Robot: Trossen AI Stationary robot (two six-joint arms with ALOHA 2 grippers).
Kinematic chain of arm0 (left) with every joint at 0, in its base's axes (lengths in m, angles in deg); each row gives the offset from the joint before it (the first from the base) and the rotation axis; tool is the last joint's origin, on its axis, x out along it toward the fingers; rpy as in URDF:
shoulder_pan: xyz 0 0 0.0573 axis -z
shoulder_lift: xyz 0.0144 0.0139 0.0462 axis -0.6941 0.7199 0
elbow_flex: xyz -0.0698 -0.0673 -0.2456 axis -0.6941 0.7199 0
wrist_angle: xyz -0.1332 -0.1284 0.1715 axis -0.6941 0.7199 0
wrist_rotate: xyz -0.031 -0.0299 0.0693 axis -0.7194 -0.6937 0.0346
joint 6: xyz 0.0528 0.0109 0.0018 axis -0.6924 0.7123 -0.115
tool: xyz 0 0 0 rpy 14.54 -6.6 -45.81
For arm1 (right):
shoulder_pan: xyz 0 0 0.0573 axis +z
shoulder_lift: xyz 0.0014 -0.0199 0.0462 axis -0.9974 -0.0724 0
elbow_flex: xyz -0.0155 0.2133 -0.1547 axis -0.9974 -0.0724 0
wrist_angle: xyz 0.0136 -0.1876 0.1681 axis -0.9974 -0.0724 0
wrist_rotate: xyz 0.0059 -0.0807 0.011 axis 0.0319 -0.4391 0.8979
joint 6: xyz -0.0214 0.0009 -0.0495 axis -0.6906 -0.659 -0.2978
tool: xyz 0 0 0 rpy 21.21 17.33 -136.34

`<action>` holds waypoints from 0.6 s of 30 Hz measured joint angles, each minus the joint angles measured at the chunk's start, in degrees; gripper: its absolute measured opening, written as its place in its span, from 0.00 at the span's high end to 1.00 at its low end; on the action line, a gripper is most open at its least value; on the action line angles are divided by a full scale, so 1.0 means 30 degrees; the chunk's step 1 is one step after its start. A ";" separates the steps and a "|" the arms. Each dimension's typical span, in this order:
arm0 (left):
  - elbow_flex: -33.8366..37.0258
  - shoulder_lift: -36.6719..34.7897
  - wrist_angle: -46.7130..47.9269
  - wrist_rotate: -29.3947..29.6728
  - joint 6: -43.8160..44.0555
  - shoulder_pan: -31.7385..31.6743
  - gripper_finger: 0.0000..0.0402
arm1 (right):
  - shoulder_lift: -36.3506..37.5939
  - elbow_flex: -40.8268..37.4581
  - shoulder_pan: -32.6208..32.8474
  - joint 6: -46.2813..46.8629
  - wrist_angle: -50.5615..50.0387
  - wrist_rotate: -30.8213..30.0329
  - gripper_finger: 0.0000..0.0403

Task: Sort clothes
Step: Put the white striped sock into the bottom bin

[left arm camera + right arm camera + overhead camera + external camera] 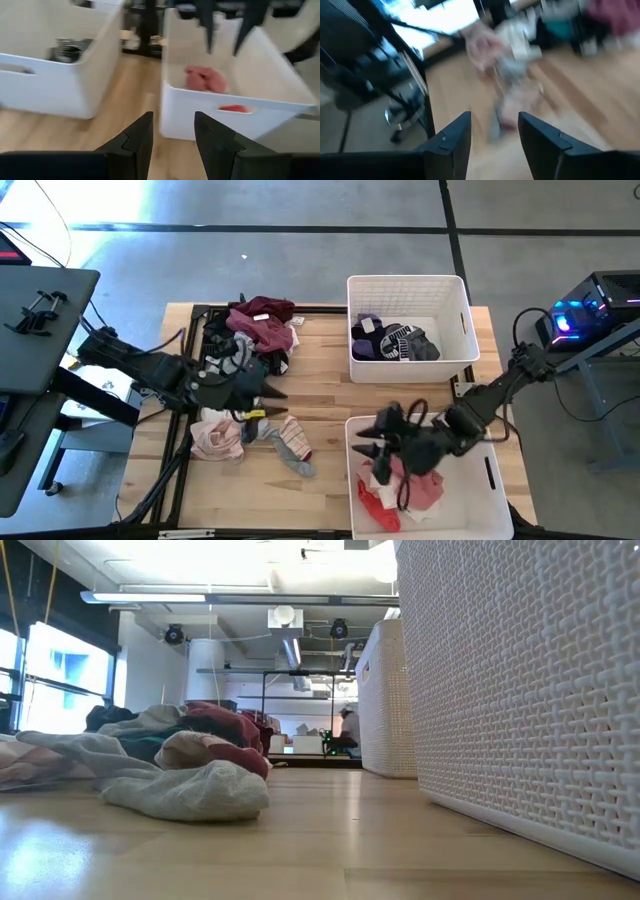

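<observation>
The clothes lie in a heap point(250, 335) at the table's far left, with a pink garment point(215, 438) and a grey striped one point(290, 442) spread flat nearer the front. More clothes sit in the two white bins: dark ones in the far bin point(395, 340), pink and red ones in the near bin point(400, 490). My left gripper point(282, 403) hovers open above the table between the heap and the pink garment, pointing toward the bins. My right gripper point(364, 440) hangs open over the near bin's left rim. Both are empty. The low view shows the heap point(180, 765) but no gripper.
The far bin point(460, 295) and the near bin point(500, 480) stand along the table's right side, with a strip of bare wood between them. Bare wood point(320, 400) also lies between the clothes and the bins. A black frame point(190, 340) edges the table's left side.
</observation>
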 joint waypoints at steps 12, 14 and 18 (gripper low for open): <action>0.7760 -0.1270 -1.2458 -0.4584 -0.0484 -0.1160 0.67 | -0.0426 0.0000 -0.3920 -0.7692 1.0901 -0.0403 0.63; 0.8483 -0.1270 -1.3756 -0.4586 -0.1179 -0.1279 0.67 | -0.0679 0.0000 -0.4265 -0.8177 1.1575 -0.0910 0.63; 0.9118 -0.1233 -1.4001 -0.4586 -0.0833 -0.1409 0.67 | -0.1315 0.0000 -0.4677 -0.7526 1.2222 -0.1229 0.63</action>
